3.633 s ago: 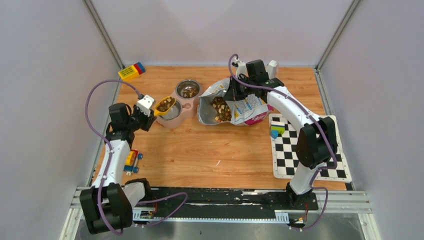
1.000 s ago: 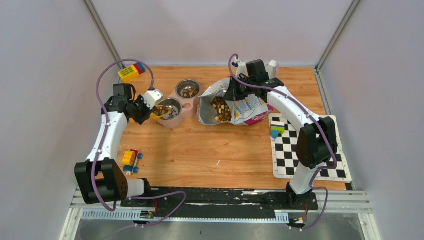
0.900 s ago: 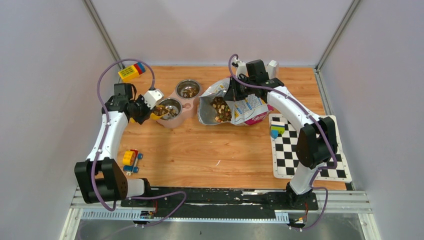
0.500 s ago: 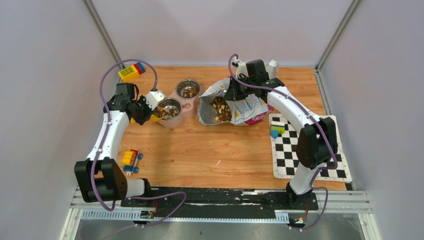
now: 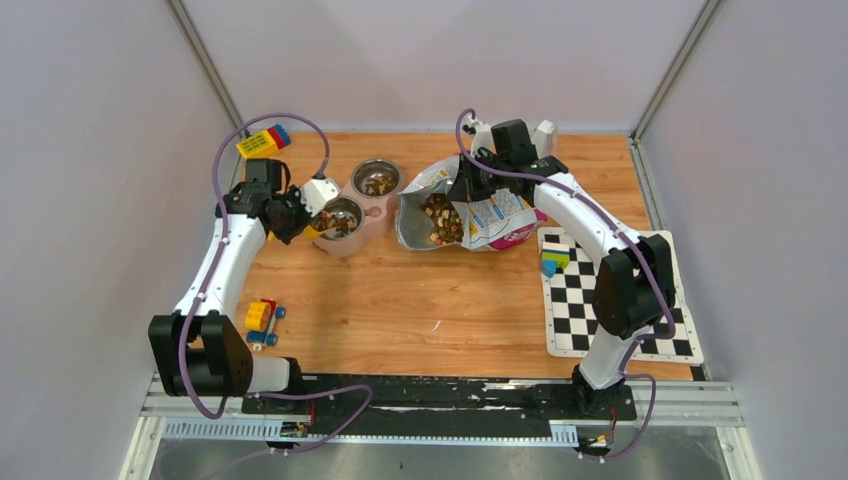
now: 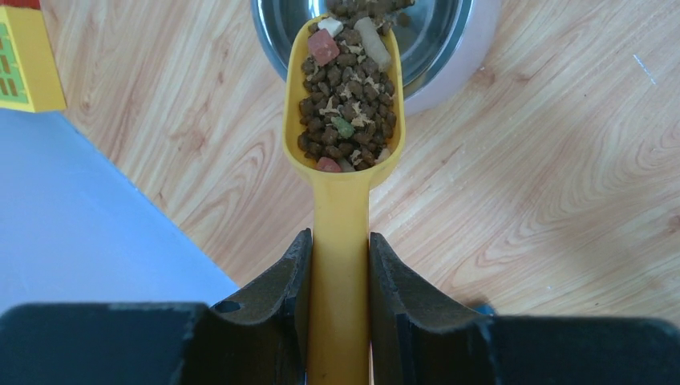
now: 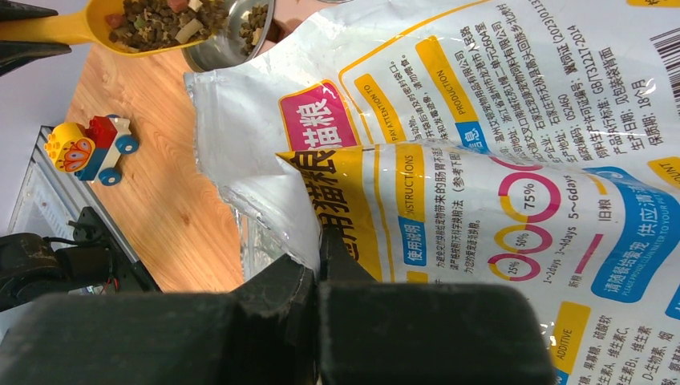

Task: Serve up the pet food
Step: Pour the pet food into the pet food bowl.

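Observation:
Brown kibble, the pet food [image 6: 346,104], fills a yellow scoop [image 6: 341,200]. My left gripper [image 6: 339,239] is shut on the scoop's handle, and the scoop's tip reaches over the rim of the near steel bowl [image 6: 437,48]. From above, the left gripper [image 5: 297,214] is just left of the pink double bowl [image 5: 374,212], and both of its bowls hold kibble. My right gripper [image 7: 319,255] is shut on the edge of the yellow-and-white bag [image 7: 497,184]. The bag [image 5: 500,215] lies open with its kibble [image 5: 437,216] showing.
A yellow block [image 5: 262,143] lies at the back left corner. A toy car [image 5: 262,320] stands near the left arm. The checkerboard mat [image 5: 620,310] on the right carries small blocks [image 5: 553,258]. Grey walls close in three sides.
The left gripper has turned, keeping the scoop's tip over the near bowl. The right arm and the bag have not moved.

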Robot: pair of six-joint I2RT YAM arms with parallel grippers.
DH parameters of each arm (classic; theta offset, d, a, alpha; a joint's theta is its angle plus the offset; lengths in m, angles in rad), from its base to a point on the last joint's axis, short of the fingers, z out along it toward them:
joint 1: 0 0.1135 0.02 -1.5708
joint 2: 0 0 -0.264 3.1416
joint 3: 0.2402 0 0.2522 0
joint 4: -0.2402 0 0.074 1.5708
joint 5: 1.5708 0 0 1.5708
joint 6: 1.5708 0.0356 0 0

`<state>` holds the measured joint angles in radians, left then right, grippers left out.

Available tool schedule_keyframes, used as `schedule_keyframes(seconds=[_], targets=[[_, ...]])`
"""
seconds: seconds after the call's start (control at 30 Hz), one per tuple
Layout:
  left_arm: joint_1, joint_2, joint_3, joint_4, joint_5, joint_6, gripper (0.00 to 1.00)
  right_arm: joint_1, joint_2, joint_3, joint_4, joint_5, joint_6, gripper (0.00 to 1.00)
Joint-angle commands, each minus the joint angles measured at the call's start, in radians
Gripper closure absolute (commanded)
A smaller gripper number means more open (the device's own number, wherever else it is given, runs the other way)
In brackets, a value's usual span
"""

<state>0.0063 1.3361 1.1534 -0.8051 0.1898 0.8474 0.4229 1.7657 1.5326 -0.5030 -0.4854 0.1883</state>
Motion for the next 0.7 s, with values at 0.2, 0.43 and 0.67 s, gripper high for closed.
schedule_keyframes(seconds=[0.2, 0.43, 0.67], targets=[[-0.093, 0.022, 0.077, -0.008, -0.143, 0.039, 1.0, 0.009, -0.061, 0.008, 0.001, -0.013, -0.01, 1.0], [-0.173, 0.025, 0.093, 0.018, -0.27, 0.081, 1.0, 0.01, -0.061, 0.009, 0.001, -0.012, -0.012, 1.0], [-0.277, 0.001, 0.048, 0.072, -0.429, 0.147, 1.0, 0.01, -0.063, 0.007, 0.001, -0.011, -0.013, 1.0]])
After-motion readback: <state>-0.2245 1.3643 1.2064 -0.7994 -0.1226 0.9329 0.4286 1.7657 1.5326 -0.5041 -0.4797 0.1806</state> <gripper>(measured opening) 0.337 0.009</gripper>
